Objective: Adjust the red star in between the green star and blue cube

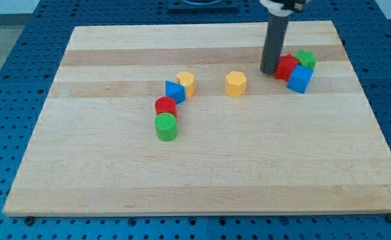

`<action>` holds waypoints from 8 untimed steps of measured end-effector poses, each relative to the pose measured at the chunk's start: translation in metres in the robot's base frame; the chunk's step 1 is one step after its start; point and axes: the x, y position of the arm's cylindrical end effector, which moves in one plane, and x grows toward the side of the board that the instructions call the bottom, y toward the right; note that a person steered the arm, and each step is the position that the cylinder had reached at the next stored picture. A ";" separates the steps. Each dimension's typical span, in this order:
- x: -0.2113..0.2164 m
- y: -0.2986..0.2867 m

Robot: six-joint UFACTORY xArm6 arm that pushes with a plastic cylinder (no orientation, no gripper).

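The red star [287, 67] lies at the view's upper right of the board, touching the green star [305, 58] on its upper right and the blue cube [300, 79] on its lower right. The three form a tight cluster. My tip [269, 72] stands on the board just left of the red star, touching or nearly touching its left side. The dark rod rises from there out of the view's top.
A yellow hexagonal block [235, 84] sits left of my tip. Further left lie a yellow block [187, 83], a blue triangular block [174, 91], a red cylinder [165, 106] and a green cylinder [166, 127] in a curved chain. The wooden board [202, 173] lies on a blue pegboard.
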 end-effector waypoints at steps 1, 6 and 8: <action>0.017 0.006; 0.108 0.059; 0.048 0.140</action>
